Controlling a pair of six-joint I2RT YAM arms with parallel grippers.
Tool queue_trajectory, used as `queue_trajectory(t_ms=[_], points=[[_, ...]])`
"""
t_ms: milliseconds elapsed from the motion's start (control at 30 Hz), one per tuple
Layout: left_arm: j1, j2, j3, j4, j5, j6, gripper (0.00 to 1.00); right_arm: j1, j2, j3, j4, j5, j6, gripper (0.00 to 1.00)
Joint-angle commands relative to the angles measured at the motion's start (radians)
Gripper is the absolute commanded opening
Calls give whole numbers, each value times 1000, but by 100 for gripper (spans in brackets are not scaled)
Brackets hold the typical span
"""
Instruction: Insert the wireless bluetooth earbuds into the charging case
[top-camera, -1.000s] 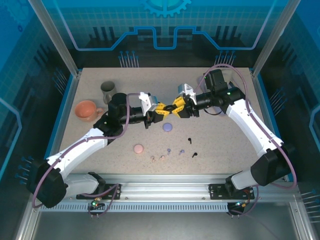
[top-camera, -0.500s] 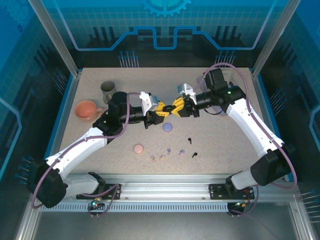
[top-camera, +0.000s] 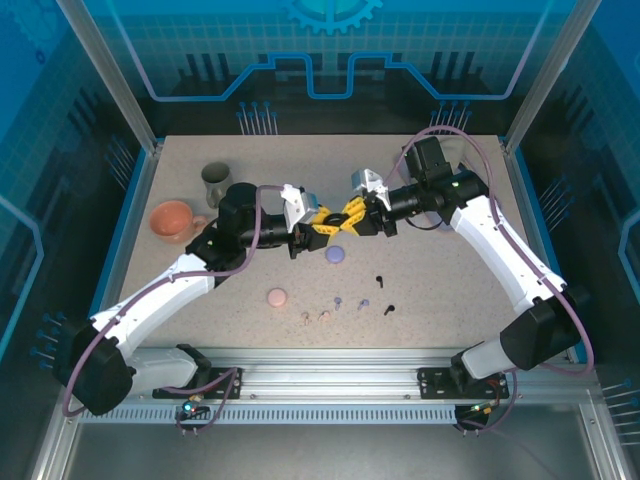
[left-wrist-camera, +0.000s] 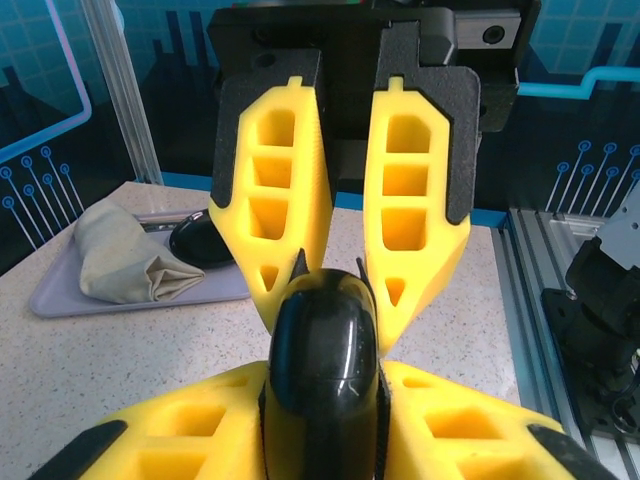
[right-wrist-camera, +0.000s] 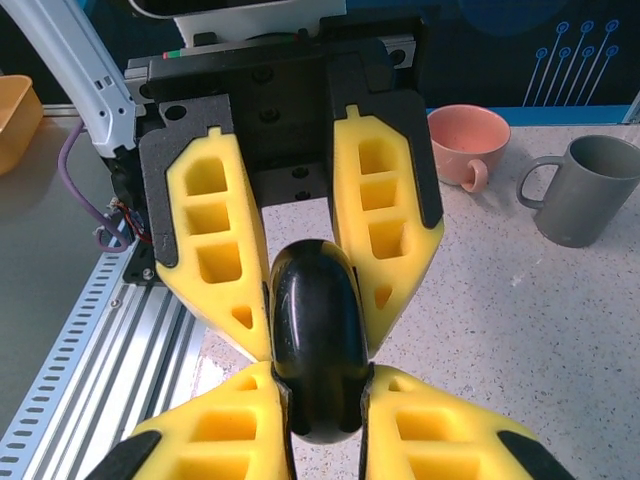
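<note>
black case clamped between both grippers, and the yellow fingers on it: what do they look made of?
The black charging case looks like hard glossy plastic: a smooth rounded shell with sharp light reflections. The yellow fingers look like matte plastic, possibly printed, with open ribbed pockets; whether they are rigid or flexible can't be told.

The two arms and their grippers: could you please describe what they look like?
The left arm and right arm have white shells, black joints and a purple cable looping alongside each. The left gripper and right gripper carry yellow wedge-shaped fingers with hollow rectangular pockets, on black mounts.
</note>
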Motion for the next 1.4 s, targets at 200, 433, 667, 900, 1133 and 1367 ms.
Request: queue_trajectory(t_ms=[200,433,667,900,1133,1367], points=[[-9,11,48,-59,20,51,24,18,7,46,-47,10,-25,19],[-16,18,71,-119,18,89,23,21,25,85,-110,41,-64,19],[-22,28,85,-148,14,108,24,26,38,111,-152,61,-90,20],[-25,33,96,-166,7,120,23,27,37,112,-155,65,-91,20],[-30,25,90,-164,-13,122,4,24,-14,80,-91,86,-46,36],[-33,-17,34,-33,-29,76,0,-15,-171,-45,27,119,7,71]])
